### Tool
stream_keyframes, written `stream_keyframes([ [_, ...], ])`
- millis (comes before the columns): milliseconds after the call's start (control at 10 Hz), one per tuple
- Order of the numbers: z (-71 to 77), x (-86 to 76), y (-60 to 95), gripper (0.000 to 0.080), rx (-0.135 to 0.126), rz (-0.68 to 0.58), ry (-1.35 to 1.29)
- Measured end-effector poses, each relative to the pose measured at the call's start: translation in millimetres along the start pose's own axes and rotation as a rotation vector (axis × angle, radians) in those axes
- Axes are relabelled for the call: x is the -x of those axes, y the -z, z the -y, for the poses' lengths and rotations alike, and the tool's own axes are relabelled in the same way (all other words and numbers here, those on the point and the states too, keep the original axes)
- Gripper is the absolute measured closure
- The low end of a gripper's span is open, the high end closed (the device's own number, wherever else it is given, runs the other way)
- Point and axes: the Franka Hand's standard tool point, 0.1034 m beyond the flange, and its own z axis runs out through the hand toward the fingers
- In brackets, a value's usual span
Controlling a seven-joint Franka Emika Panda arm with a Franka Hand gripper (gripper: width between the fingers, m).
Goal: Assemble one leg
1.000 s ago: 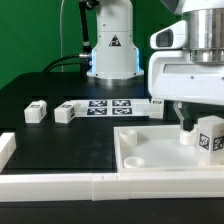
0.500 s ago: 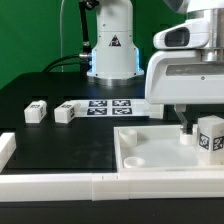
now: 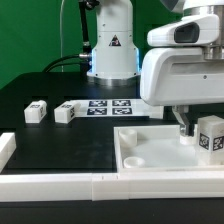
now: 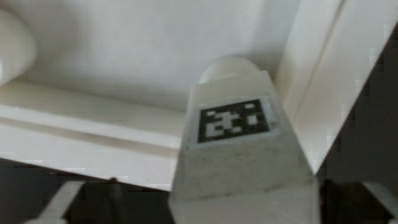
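Note:
A white leg with a black-and-white tag stands upright in the near corner of the large white tray-like part, at the exterior view's right. My gripper hangs over it. One dark finger shows just beside the leg with a small gap; the other finger is hidden. In the wrist view the leg fills the space between my fingers, with dark gaps on both sides, and the tray lies behind it. The gripper looks open around the leg.
Two more legs lie on the black table at the exterior view's left. The marker board lies behind them, with another leg at its end. A white rail runs along the front edge.
The gripper's body has turned a good deal on the spot. The leg in the tray corner has stayed where it was.

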Motion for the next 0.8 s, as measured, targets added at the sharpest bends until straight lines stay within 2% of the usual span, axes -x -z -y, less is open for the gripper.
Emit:
stream_keyframes([
  [100,0.0,0.0,0.0,0.0382,0.0,0.0,0.0],
  [200,0.1,0.0,-0.1,0.0382,0.0,0.0,0.0],
  [300,0.1,0.1,-0.1,0.0508,-0.001,0.0,-0.018],
  [700,0.5,0.2,-0.4,0.0508,-0.004,0.001,-0.251],
  [800,3.0,-0.3,0.3,0.0508,-0.012,-0.006,-0.448],
])
